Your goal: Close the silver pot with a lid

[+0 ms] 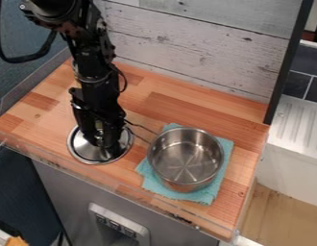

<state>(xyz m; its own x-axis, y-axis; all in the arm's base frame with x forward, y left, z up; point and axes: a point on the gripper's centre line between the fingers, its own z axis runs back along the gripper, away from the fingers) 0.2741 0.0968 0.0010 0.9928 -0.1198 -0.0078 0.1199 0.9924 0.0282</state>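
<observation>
One round silver metal lid [79, 150] flat on the wooden counter [180, 108], my black two-finger gripper [102, 143] right down over its middle, honestly can't tell if I'm clamped or loose. Shiny silver metal pot [188, 158] sits just beside it, on a light blue cloth [210, 192]

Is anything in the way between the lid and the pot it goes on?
Yes, a bit! The pot's thin wire handle sticks out toward the lid, across the gap between them. The lid probably has to go up over it. I see nothing else in the way.
</observation>
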